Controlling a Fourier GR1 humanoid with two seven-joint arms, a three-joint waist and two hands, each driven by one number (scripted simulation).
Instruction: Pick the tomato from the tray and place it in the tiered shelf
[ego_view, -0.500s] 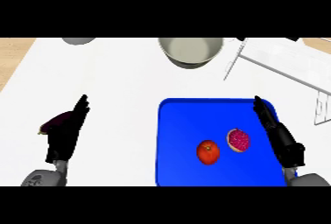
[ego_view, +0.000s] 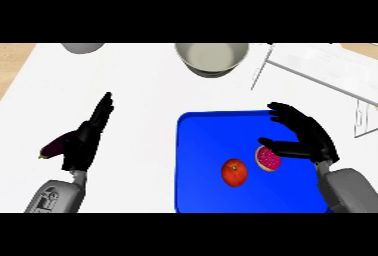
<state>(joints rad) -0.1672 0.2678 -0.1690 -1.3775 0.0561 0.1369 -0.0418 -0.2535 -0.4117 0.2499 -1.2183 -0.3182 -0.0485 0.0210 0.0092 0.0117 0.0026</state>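
A red tomato (ego_view: 234, 172) lies on the blue tray (ego_view: 203, 150), in its lower middle. Just to its right sits a cut pink fruit half (ego_view: 267, 158). My right hand (ego_view: 306, 137) hovers over the tray's right side, open, with the thumb stretched toward the fruit half and the fingers spread above it, holding nothing. My left hand (ego_view: 90, 135) rests open on the white counter left of the tray, fingers pointing up. The white wire tiered shelf (ego_view: 325, 70) stands at the upper right.
A purple eggplant (ego_view: 55, 146) lies partly behind my left hand. A grey bowl (ego_view: 212, 57) stands at the back centre, and another grey dish (ego_view: 83, 47) shows at the top left. Wooden flooring borders the counter at both top corners.
My right hand has turned inward over the tray's right side, fingers spread and thumb out toward the fruit half. The left hand has moved forward and slightly to the right; the tomato and fruit half have kept their places.
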